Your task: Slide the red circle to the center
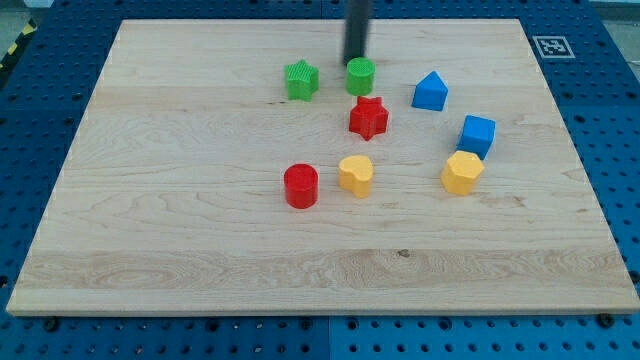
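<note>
We carry no jaws, so nothing is held; we push with a rod. My tip stands near the worktop top edge, just behind the green circle. The red circle lies slightly toward the bottom-left of center, beside the yellow block. We judge the tip must travel round to its lower-left side to push it centerward, avoiding the red star.

green star, green cylinder, red star, two yellow, two blue blocks.
</note>
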Tool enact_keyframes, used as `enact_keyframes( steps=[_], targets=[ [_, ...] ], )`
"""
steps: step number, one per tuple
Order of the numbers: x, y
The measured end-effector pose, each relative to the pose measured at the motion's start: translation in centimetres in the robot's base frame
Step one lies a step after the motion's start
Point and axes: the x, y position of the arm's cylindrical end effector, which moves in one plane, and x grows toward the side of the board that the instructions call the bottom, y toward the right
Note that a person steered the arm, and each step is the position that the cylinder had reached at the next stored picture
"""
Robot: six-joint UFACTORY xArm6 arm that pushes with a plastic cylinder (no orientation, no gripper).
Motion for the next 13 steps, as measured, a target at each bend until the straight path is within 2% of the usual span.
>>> enact_keyframes(
  steps=[1,2,4,6,7,8,9,13],
  targets=[
    [-0.7,-9.5],
    [0.4,-17.1],
    [11.3,-19.7],
    [21.3,-19.5],
    [25.1,-16.2],
    [27.0,-9.9],
    [27.4,-3.3],
    [27.2,-2.3]
  ],
)
